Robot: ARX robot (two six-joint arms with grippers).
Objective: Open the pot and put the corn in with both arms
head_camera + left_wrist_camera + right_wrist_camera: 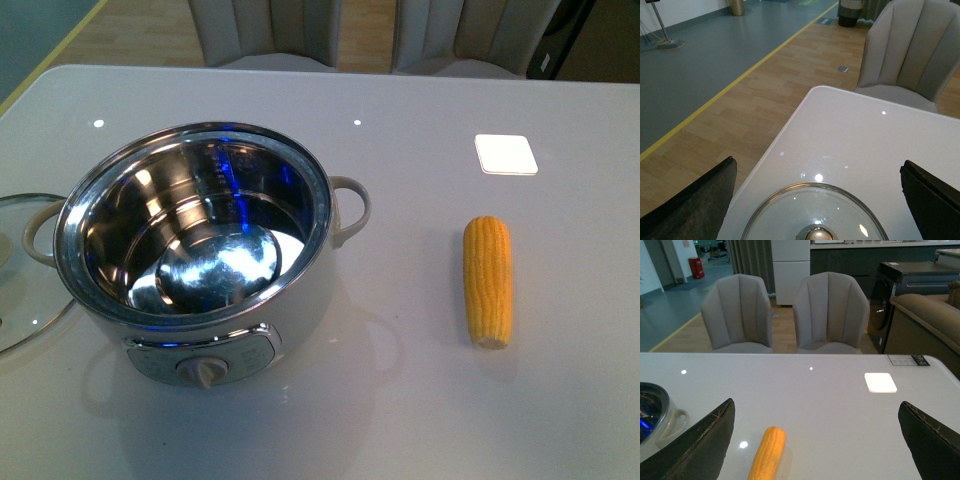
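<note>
Cream-white and steel, the pot (305, 292) stands uncovered on the glossy pale counter (400, 410), its shiny inner bowl (200, 240) bare and catching blue glints, its control knob (205, 373) at the 6 o'clock side and its loop handles at 3 and 9 o'clock. At 9 o'clock of the pot, just beside its handle, the glass lid (22, 300) lies flat on the counter, cut by the picture's edge; whether the two touch I cannot tell. The corn (488, 281) lies at 3 o'clock of the pot, well apart from it, its length running along the 12-to-6 line with the cut end toward 6. A small white square (505, 154) rests flat at 12 o'clock of the corn. Two grey chairs (737, 315) stand beyond the counter's 12 o'clock edge. In the left wrist view the left jaws are spread wide, one black finger (695, 205) on each side of the frame, with the lid (790, 205) and its steel knob (815, 234) on the counter between them and nothing pinched. In the right wrist view the right jaws are likewise spread wide, black fingers (700, 445) far apart, the corn (767, 453) lying on the counter between them, nearer one finger and untouched, with the pot's rim and one handle (677, 422) at the frame's edge.
</note>
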